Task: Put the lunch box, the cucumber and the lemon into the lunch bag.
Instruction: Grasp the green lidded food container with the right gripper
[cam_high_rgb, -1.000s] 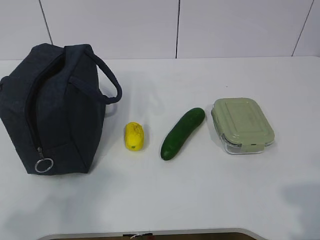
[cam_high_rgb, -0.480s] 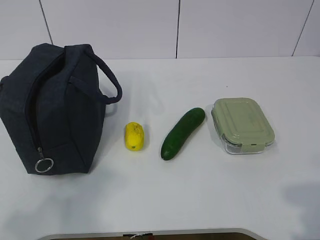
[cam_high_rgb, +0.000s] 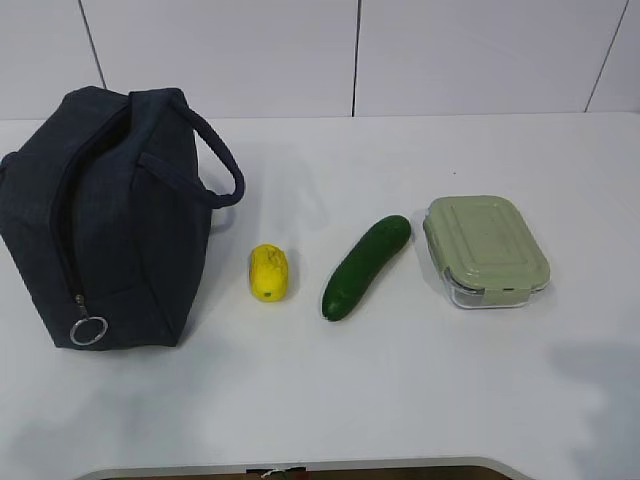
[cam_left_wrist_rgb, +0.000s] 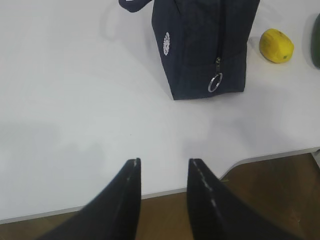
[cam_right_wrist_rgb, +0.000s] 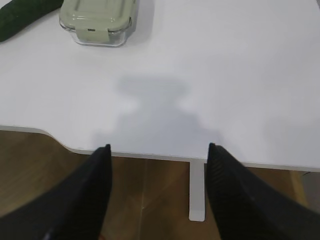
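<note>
navy lunch bag (cam_high_rgb: 105, 220) zipped at left of white table (cam_high_rgb: 400, 390); lemon (cam_high_rgb: 269, 272), cucumber (cam_high_rgb: 365, 266), sage-lidded lunch box (cam_high_rgb: 485, 250) in a row beside it; left gripper (cam_left_wrist_rgb: 162, 167) and right gripper (cam_right_wrist_rgb: 157, 152) both apart, empty

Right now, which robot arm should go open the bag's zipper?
Probably the left. The lunch bag stands on the left of the table, and the left gripper faces its zipper ring, open and empty. The right gripper faces the lunch box.
</note>
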